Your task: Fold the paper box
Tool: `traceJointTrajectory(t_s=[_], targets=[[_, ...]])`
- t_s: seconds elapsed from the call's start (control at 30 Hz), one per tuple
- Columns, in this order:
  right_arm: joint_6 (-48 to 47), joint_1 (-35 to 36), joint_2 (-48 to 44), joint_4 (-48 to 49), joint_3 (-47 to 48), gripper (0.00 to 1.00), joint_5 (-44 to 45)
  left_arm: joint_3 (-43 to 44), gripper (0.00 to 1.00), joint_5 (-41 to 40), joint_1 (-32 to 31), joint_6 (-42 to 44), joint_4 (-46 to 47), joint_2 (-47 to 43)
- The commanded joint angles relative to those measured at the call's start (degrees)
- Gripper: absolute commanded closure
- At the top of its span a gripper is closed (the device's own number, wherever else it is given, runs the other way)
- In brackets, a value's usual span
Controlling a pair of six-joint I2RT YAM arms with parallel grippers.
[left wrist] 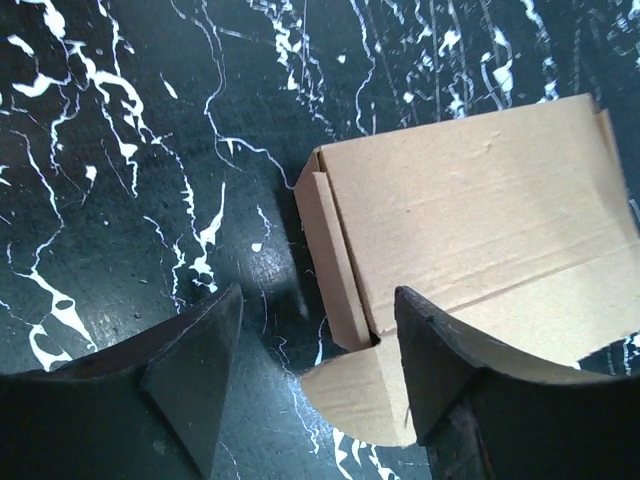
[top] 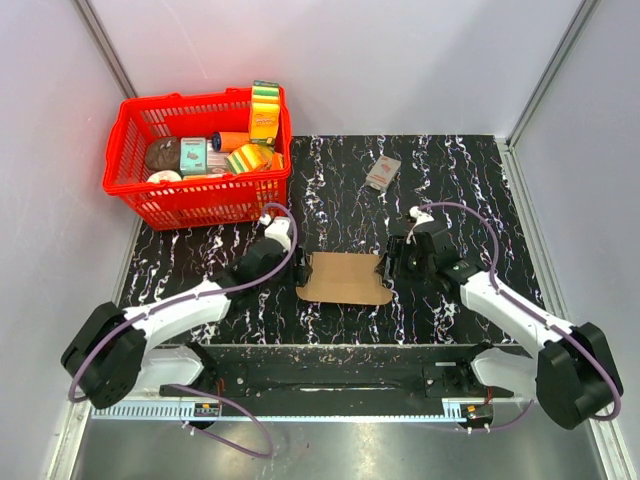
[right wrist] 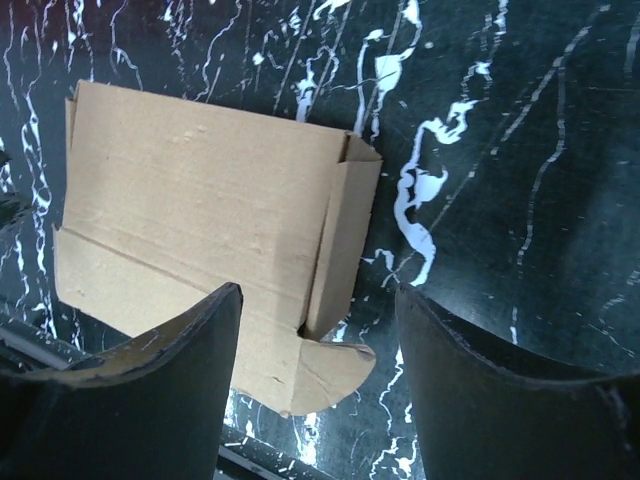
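One paper box (top: pixel 345 278): plain brown cardboard, mostly flat on the table (top: pixel 450 200), mid-width and toward the near side, between the two grippers.
Box ends: two narrow end flaps, one per end, tilted up off the sheet; a rounded tab lying flat at each near corner.
Left gripper (left wrist: pixel 318 345): jaws apart, straddling the left end flap; one finger over bare table, the other over cardboard; gaps visible on both sides of the flap.
Right gripper (right wrist: pixel 318 310): jaws apart, straddling the right end flap; one finger over cardboard, the other over bare table; nothing clamped.
Table surface: black with white veining.
Loose on table: one small grey-and-red packet (top: pixel 382 172), far side, well apart from the box.
Containers: one red basket (top: pixel 128 140), plastic lattice, far left corner.
Basket contents: one yellow-and-green carton (top: pixel 265 110) upright in the far right corner; one teal box; one dark brown lump (top: pixel 162 153); one orange item (top: pixel 233 141); one yellow-green striped packet (top: pixel 250 158); one white round lid (top: pixel 163 177). Six counted, possibly more hidden beneath.
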Motion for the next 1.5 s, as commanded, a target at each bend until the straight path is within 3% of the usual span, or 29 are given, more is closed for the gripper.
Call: traceJointTrajectory(t_s=[0.0,0.07,0.1,0.17,0.27,0.47,0.53,0.6,0.67,0.8,1.07,1.17,1.47], targets=[[1.20,0.00,-4.60,-1.01,0.69,0.31,7.37,1.44,0.32,-1.15,0.34,0.79,-1.25,-5.69],[2.52,0.00,-6.44,-0.04,-0.54,0.25,9.20,0.64,0.28,-0.71,0.34,0.53,-1.25,-7.45],[2.35,0.00,-7.06,-0.04,-0.63,0.10,9.66,-0.06,0.25,-0.54,0.34,0.35,-1.16,-9.46],[2.61,-0.17,-9.16,0.14,-0.89,0.00,10.36,-0.85,0.14,-0.18,0.43,0.00,-1.07,-11.41],[2.62,-0.35,-11.98,1.89,-1.68,0.00,13.35,-2.00,0.01,0.69,0.69,-0.62,-0.98,-15.10],[-2.05,-0.35,-17.26,5.93,-3.44,0.14,18.53,0.28,0.01,1.84,1.22,-0.27,-5.46,-17.65],[4.26,-0.35,-17.70,5.86,-3.53,0.16,18.45,0.20,0.01,3.06,1.22,-0.09,-5.90,-17.83],[5.60,-0.44,-15.26,3.14,-1.00,0.02,11.56,-0.15,0.01,3.68,1.13,-0.18,-5.99,-17.92],[3.41,-0.44,-8.76,-2.22,4.98,0.00,7.82,-0.68,0.01,4.30,1.22,-0.44,-5.82,-17.92],[7.53,-0.44,-5.13,-4.26,8.07,0.00,12.89,-0.86,0.01,4.56,1.22,-0.97,-6.16,-18.18],[7.18,-0.44,-4.69,-1.53,6.14,0.00,11.16,-1.82,0.01,5.26,1.22,-1.93,-5.81,-18.54],[3.16,-0.44,-3.11,-5.48,8.33,0.00,5.47,-2.26,0.01,7.02,1.22,-2.20,-6.25,-17.66],[5.68,0.00,-6.36,-10.33,1.40,0.10,-1.66,-8.23,0.01,10.02,0.70,-4.48,-1.25,-17.31]])
